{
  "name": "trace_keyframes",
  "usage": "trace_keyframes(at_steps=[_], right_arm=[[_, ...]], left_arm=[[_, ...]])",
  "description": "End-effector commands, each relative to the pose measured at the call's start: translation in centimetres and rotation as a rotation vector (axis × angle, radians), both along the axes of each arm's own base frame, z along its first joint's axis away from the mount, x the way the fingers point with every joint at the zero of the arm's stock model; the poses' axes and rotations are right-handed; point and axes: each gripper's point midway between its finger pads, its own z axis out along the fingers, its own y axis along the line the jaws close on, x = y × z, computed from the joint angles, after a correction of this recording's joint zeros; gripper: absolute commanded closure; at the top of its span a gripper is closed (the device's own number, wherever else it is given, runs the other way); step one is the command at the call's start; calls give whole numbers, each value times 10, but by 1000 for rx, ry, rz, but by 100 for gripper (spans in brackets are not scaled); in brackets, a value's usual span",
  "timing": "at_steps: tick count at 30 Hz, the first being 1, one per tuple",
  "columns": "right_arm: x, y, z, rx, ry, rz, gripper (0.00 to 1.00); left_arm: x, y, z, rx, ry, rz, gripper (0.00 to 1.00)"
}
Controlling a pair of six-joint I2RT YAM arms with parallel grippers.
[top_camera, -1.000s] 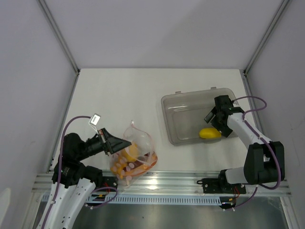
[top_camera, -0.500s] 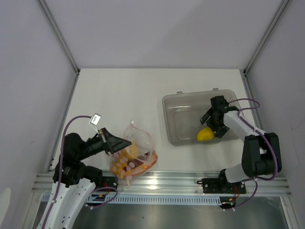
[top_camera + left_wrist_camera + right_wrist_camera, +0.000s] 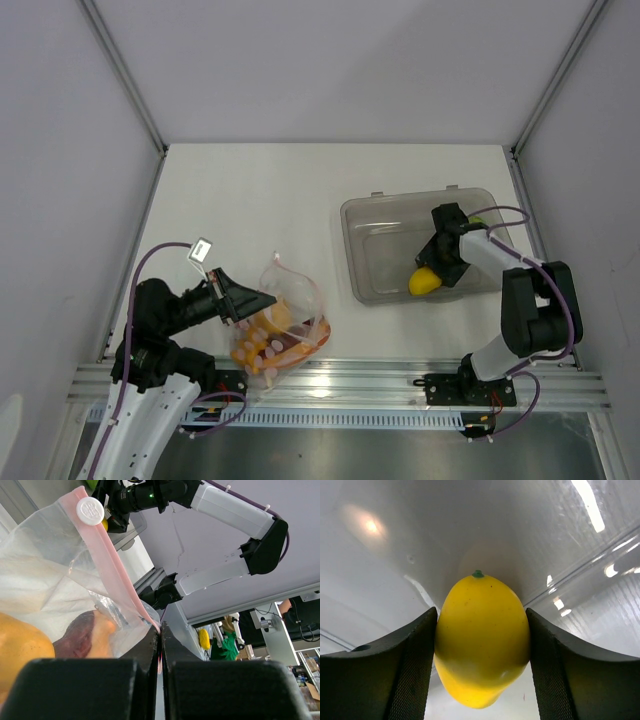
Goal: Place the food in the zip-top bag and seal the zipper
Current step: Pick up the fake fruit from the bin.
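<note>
Low inside grey bin (image 3: 380, 250), right end effector (image 3: 430, 276) clasps yellow fruit (image 3: 481, 640).

Pale grey walls (image 3: 350, 70), white table (image 3: 260, 200)

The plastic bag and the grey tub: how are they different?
The bag is soft, crinkly and clear with a pink strip at its mouth; the tub is stiff and smoky grey. The bag is pinched up by the left fingers; the tub lies flat on the table. The bag holds several food pieces; in the tub the right fingers grip a yellow fruit. Both are see-through.
</note>
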Motion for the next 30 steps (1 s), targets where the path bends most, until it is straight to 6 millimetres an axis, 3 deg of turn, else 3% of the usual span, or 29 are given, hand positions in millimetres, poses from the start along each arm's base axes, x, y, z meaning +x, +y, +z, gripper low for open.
trace_keyframes(at_steps=[1,3,5,9,10,12,13,14,18,24,30], right_arm=[[8,6,10,10,-68,50,73],[11,6,24,12,-118,65,91],[13,6,36,-1,-160,89,99],[18,16,77,-11,-317,198,100],[20,22,99,4,-396,228,100],[16,37,117,17,-475,334,100],[15,45,141,37,-570,371,100],[11,56,152,67,-612,418,100],[-14,105,200,159,-815,588,100],[-49,153,236,243,-954,665,100],[-72,197,256,274,-1070,720,100]], left_arm=[[-1,-1,3,-2,-28,-12,99],[-2,-1,2,-1,-20,-12,100],[-2,-1,3,-1,-20,-11,99],[-2,1,1,1,-12,2,99],[-2,1,1,1,-9,3,99],[-2,1,-2,4,-1,8,99],[-3,2,2,0,-9,9,99],[-3,2,2,0,-8,10,100],[-4,3,2,8,-2,20,99],[-5,5,5,10,-3,32,99],[-8,7,8,10,-4,41,99]])
